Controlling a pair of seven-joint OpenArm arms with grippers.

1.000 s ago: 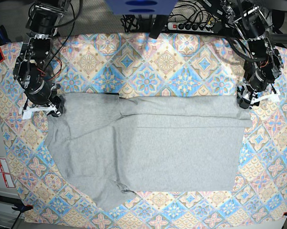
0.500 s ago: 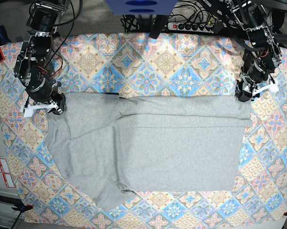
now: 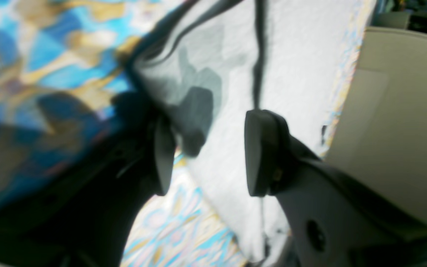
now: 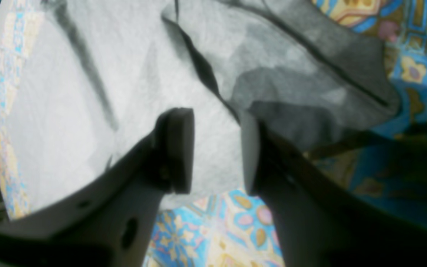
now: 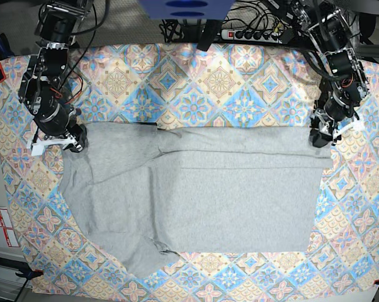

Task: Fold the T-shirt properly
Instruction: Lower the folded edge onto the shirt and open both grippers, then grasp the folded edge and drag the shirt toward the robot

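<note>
Between both arms' parted jaws, T-shirt [image 5: 196, 189] corners

T-shirt [image 5: 196, 189] on tablecloth [image 5: 227, 82]; right gripper [image 5: 62, 142] at its left corner; left gripper [image 5: 328, 133] at right corner

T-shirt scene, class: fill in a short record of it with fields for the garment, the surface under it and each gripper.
garment: grey T-shirt, spread flat, partly folded, no lettering showing
surface: diamond-patterned tablecloth in blue, pink and cream
left gripper: at the shirt's upper corner on the base view's right, jaws open, nothing held
right gripper: at the shirt's upper corner on the base view's left, jaws open, nothing held
background: power strip and cables beyond the cloth's far edge
</note>
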